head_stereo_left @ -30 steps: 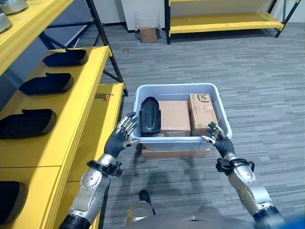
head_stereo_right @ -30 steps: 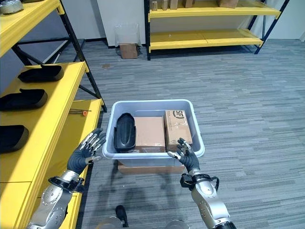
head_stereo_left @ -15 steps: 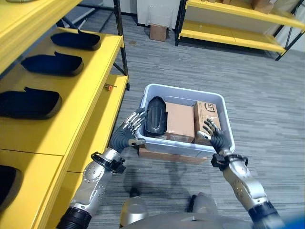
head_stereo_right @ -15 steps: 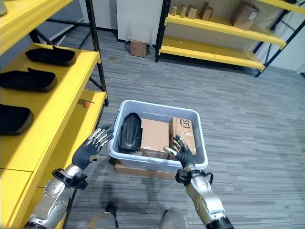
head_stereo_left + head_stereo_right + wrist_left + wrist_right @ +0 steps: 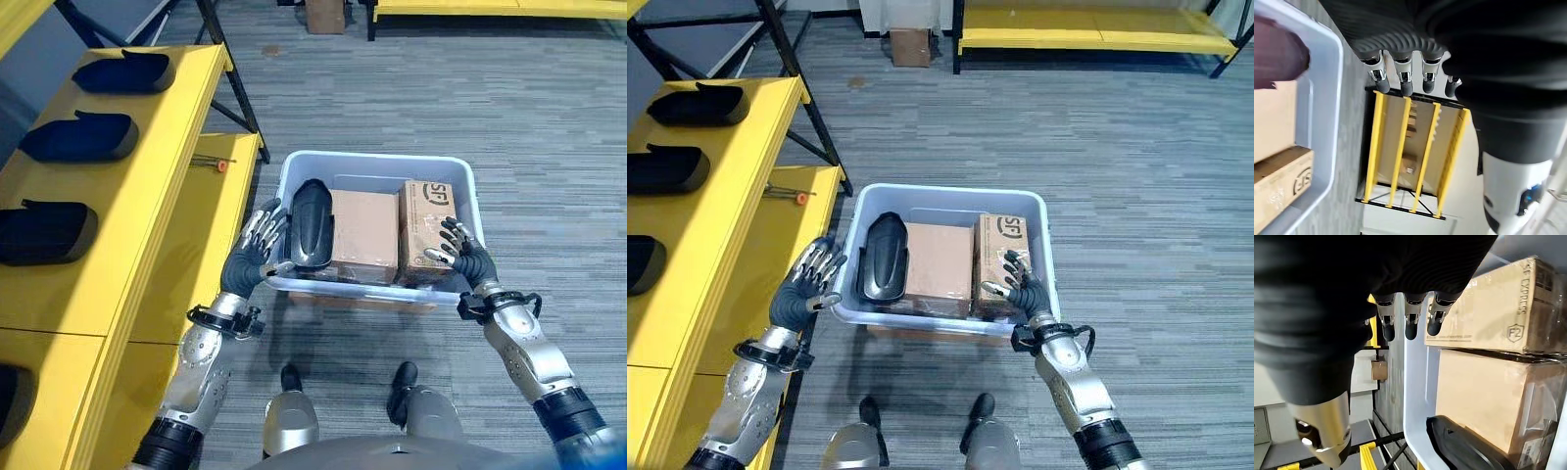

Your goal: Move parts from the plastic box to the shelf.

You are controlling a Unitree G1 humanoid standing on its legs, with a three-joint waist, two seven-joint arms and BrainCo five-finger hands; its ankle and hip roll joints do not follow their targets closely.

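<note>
A pale blue box (image 5: pixel 460 181) is seen on top of a cardboard box, just beside a yellow shelf (image 5: pixel 147 196). Inside the box, a black part (image 5: pixel 312 225) lies at the left side, next to two cardboard boxes (image 5: pixel 364 235). The left hand (image 5: pixel 250 259) is held at the box's left wall, with fingers spread and nothing held. The right hand (image 5: pixel 468 259) is held at the near right corner, by the right cardboard box, also loose and holding nothing. More black parts (image 5: pixel 78 137) are laid in a row on the shelf.
</note>
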